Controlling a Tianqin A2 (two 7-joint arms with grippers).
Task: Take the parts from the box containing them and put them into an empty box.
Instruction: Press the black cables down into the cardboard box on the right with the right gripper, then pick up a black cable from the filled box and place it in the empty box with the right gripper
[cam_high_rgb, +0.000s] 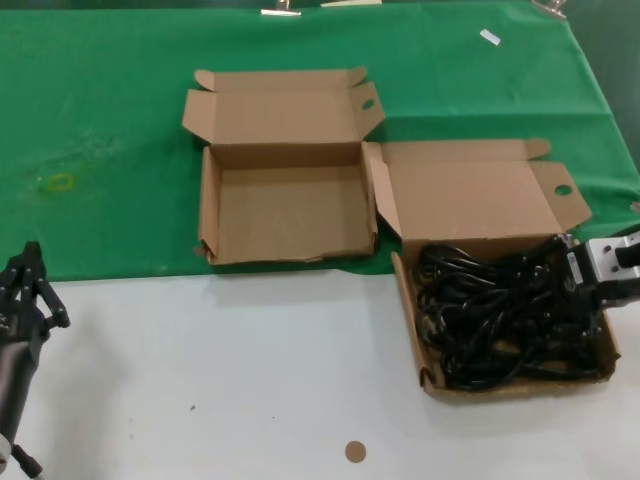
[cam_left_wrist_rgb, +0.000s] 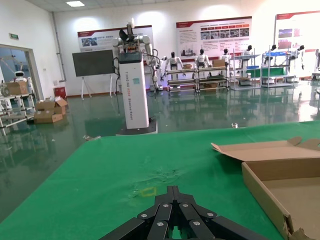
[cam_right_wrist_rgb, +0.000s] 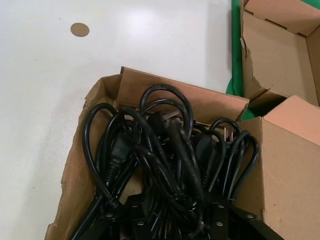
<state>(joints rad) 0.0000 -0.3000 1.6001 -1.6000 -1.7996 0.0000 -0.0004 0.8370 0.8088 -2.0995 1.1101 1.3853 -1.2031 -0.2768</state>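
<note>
Head view: the box containing them (cam_high_rgb: 440, 275) sits on the robot's right, at the seam where the green cloth (cam_high_rgb: 100, 130) meets the bare white bench (cam_high_rgb: 220, 380). It is heaped with black power cords (cam_high_rgb: 500, 320), the tangle running mostly left to right across the tray. The right gripper (cam_high_rgb: 580, 285) hangs at the box's right wall, at the edge of the pile, so it is plainly the nearer arm. The empty box (cam_high_rgb: 285, 215) lies up and to the left on the cloth, its near-right corner just beside the full box's folded-back lid. The left gripper (cam_high_rgb: 25, 300) is parked at the bench's left edge, well apart from both boxes.

Left wrist view: the left jaws are closed on nothing; the empty box's wall shows off to one side.

Right wrist view: the cords lie directly below the right jaws, loops and plug ends knotted together. The jaws reach into the pile, but they are still half open, not yet pinched on a cord. I judge the carry must clear the full box's left wall and folded-back lid; the white bench in front is open room.
</note>
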